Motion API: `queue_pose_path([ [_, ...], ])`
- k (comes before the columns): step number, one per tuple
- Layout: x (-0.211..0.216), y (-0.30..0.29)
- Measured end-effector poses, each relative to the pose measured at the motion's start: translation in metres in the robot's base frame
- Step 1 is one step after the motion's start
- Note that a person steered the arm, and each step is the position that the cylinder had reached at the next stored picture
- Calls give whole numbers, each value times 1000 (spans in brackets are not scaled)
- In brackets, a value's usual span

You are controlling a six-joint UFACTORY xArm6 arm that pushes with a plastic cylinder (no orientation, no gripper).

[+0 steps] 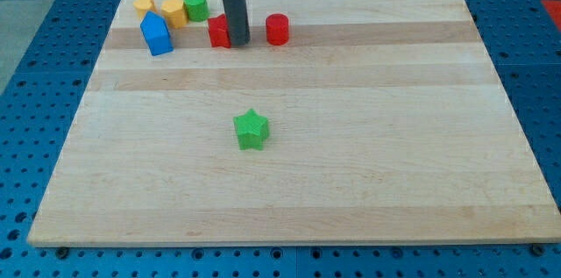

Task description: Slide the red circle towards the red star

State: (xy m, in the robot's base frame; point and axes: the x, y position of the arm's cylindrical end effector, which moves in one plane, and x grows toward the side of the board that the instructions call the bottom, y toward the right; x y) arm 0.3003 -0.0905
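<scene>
Your tip (238, 44) is down on the counter (289, 199) near the view's top, planted right against the red star (219, 31), touching its right-hand side or partly covering it from this angle. There is no claw on this rig, so nothing opens, clenches or grasps: all you have is the bare rod, and it pushes.

The red circle (277, 29) sits just to the view's right of your tip, with a small gap between them, in the same row as the star. So you stand between the two red pieces, on the wrong side for the job.

That circle looks like a small, rigid plastic cylinder: light, stiff, and likely to slide easily on the smooth wood. Being round, it will probably roll off the rod sideways if you strike it off-centre. My call: meet it square on its right-hand face, at the middle, and push leftward.

Further out, at the view's top left, cluster a green cylinder (195, 5), two yellow blocks (144, 4) (173, 11) and a blue block (157, 34). A green star (252, 129) sits alone mid-counter, well apart from everything.
</scene>
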Motion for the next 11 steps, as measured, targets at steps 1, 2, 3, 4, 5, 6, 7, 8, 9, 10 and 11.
queue_pose_path([
  [1,-8,-15],
  [2,-13,-30],
  [3,-14,-43],
  [4,-8,-45],
  [5,25,-30],
  [6,47,3],
  [7,46,57],
  [8,27,93],
  [9,6,97],
  [10,-6,96],
  [11,-15,81],
])
